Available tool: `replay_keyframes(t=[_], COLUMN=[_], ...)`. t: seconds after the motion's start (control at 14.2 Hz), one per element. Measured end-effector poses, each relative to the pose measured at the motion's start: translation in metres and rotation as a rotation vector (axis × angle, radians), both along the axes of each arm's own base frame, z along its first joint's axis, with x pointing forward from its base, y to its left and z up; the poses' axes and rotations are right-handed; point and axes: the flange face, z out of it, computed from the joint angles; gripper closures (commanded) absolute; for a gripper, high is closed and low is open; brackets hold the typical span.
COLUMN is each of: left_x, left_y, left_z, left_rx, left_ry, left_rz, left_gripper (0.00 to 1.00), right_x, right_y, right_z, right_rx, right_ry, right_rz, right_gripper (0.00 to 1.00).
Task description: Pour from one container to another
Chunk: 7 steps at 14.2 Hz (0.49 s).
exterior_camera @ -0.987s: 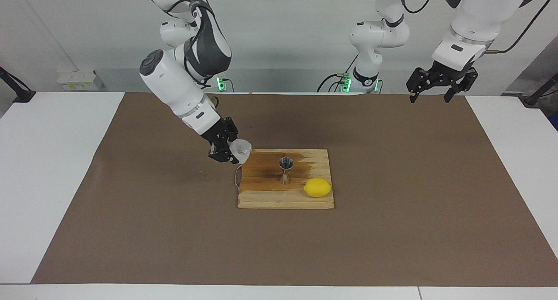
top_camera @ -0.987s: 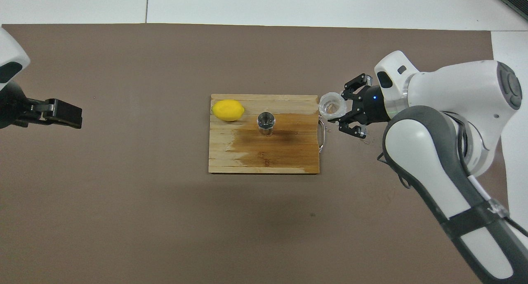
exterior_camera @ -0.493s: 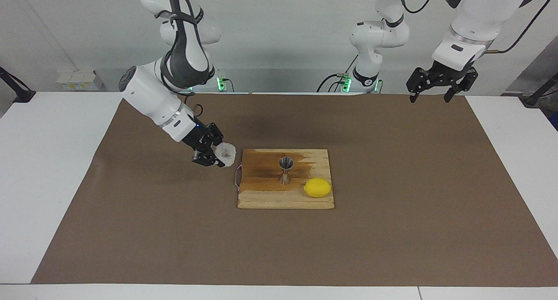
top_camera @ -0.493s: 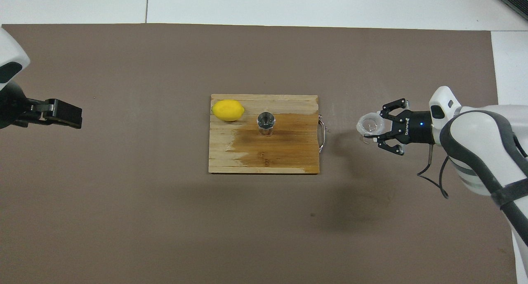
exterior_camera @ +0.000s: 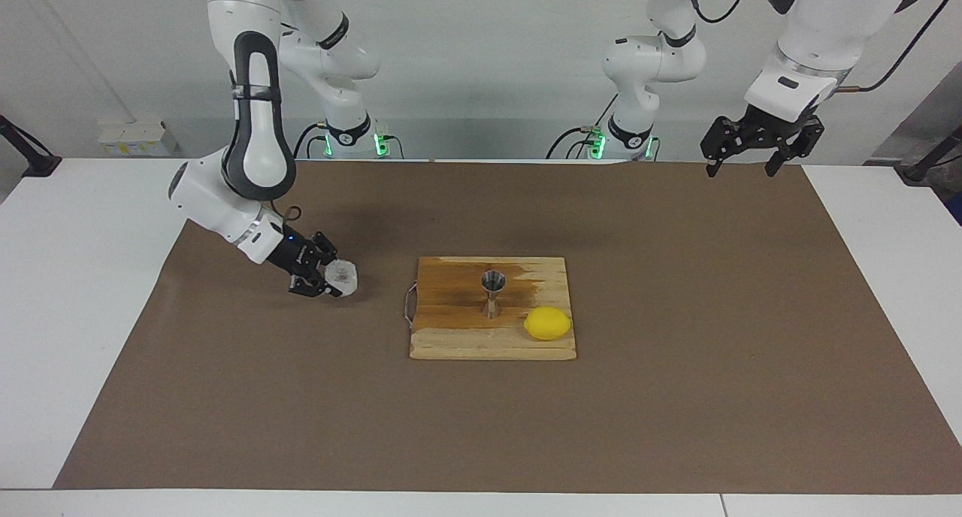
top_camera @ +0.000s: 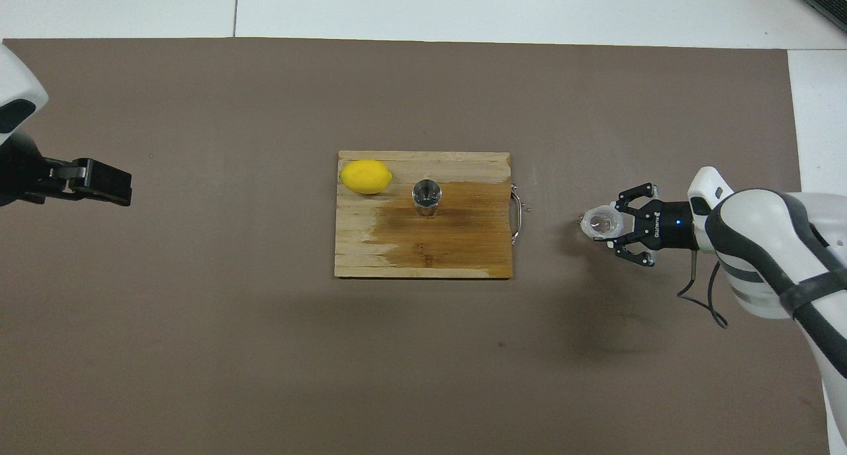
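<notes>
Two arms share a brown mat, where a wooden cutting board point(exterior_camera: 492, 310) carries the steel jigger point(exterior_camera: 492, 294), upright beside a lemon point(exterior_camera: 548, 324). Well apart from these, the right gripper point(exterior_camera: 325, 280) is clamped on the plastic cup point(exterior_camera: 344, 276), low over the mat, probably to set it down; the brown mat shows faintly through it. Open-fingered, the left gripper point(exterior_camera: 757, 143) waits over its arm's end.

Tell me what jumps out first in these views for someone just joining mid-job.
The right gripper low over the brown mat, holding a small plastic cup toward the right arm's end of the table, off the wooden board. Next, mid-table, the steel jigger standing upright on that board's dark stained patch, with a yellow lemon beside it. The left gripper waits, raised near its own base.
</notes>
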Motion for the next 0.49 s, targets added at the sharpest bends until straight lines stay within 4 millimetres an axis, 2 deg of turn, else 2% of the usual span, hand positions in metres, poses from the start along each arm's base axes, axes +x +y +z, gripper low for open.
replay_keyframes(t=[0.07, 0.14, 0.28, 0.42, 0.49], left_x=[0.0, 0.0, 0.0, 0.0, 0.0], left_y=[0.0, 0.0, 0.0, 0.0, 0.0], left_z=[0.0, 0.0, 0.0, 0.0, 0.0], left_rx=[0.0, 0.0, 0.0, 0.0, 0.0], left_ry=[0.0, 0.0, 0.0, 0.0, 0.0], left_rz=[0.0, 0.0, 0.0, 0.0, 0.0], left_gripper=[0.0, 0.0, 0.0, 0.0, 0.0], right_x=[-0.001, -0.003, -0.002, 0.004, 0.009], right_y=[-0.005, -0.009, -0.011, -0.005, 0.001], right_z=[-0.011, -0.022, -0.032, -0.02, -0.007], right_rx=[0.01, 0.016, 0.024, 0.023, 0.016], right_ry=[-0.005, -0.002, 0.003, -0.015, -0.034], right_rz=[0.001, 0.004, 0.004, 0.007, 0.017], right_gripper=[0.48, 0.0, 0.0, 0.0, 0.0])
